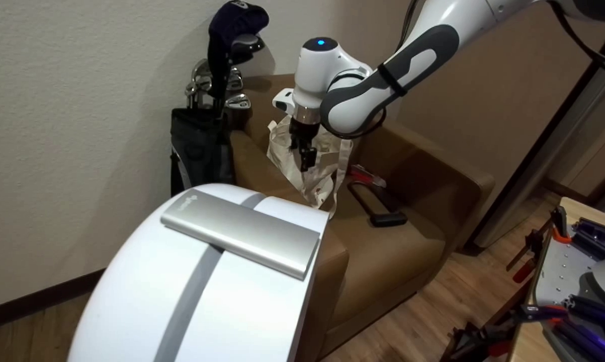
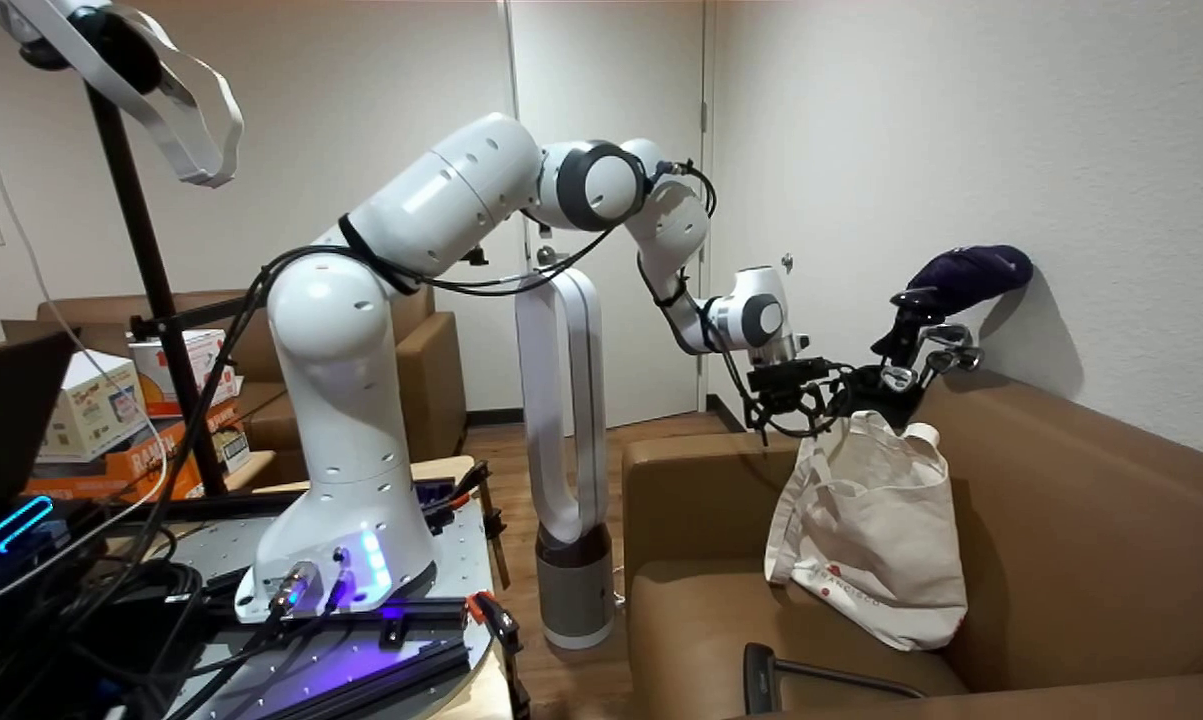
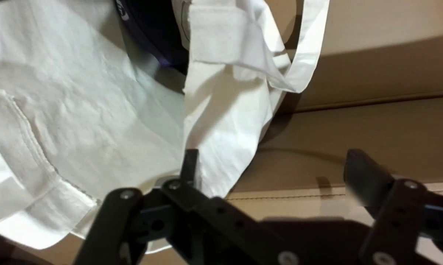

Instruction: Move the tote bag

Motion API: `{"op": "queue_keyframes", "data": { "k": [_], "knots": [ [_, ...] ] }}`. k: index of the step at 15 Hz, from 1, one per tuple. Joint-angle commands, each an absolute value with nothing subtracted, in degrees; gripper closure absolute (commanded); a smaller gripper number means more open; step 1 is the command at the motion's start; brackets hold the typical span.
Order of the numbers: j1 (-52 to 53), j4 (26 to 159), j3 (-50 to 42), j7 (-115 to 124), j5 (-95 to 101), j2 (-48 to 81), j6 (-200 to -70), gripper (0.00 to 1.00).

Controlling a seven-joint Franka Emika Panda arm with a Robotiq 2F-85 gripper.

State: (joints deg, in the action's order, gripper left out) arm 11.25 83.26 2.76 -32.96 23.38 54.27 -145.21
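Note:
The tote bag (image 2: 881, 530), soft cream cloth with loop handles, leans upright on the brown sofa seat against the backrest; it also shows in an exterior view (image 1: 320, 182). Small red print shows low on its side; no green patch is visible. My gripper (image 2: 791, 425) is at the bag's top, beside its mouth; it also shows in an exterior view (image 1: 305, 157). In the wrist view the gripper (image 3: 276, 171) is open. The bag (image 3: 107, 110) has its mouth open, and one side wall partly lies between the fingers. I cannot tell whether the left finger is inside the mouth.
The brown sofa (image 1: 377, 251) has high arms and back. A dark golf bag (image 1: 201, 146) with clubs stands beside it near the wall. A black U-shaped lock (image 1: 387, 219) and a red tool (image 1: 363, 174) lie on the seat. A white tower fan (image 2: 576, 590) stands near the robot table.

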Motion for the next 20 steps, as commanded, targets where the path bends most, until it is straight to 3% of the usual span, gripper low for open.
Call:
{"op": "queue_keyframes", "data": {
  "k": [1, 15, 16, 17, 20],
  "knots": [
    [12.82, 85.54, 0.71, -27.81, 25.85, 52.24, -147.41, 0.0],
    [11.13, 80.13, -1.87, -26.85, 29.52, 60.69, -151.38, 0.0],
    [11.18, 79.95, -1.97, -27.18, 29.76, 61.14, -151.76, 0.25],
    [11.26, 79.89, -2.12, -27.16, 29.91, 61.39, -152.48, 0.26],
    [11.22, 79.84, -2.07, -27.34, 29.79, 61.85, -153.57, 0.46]
  ]
}}
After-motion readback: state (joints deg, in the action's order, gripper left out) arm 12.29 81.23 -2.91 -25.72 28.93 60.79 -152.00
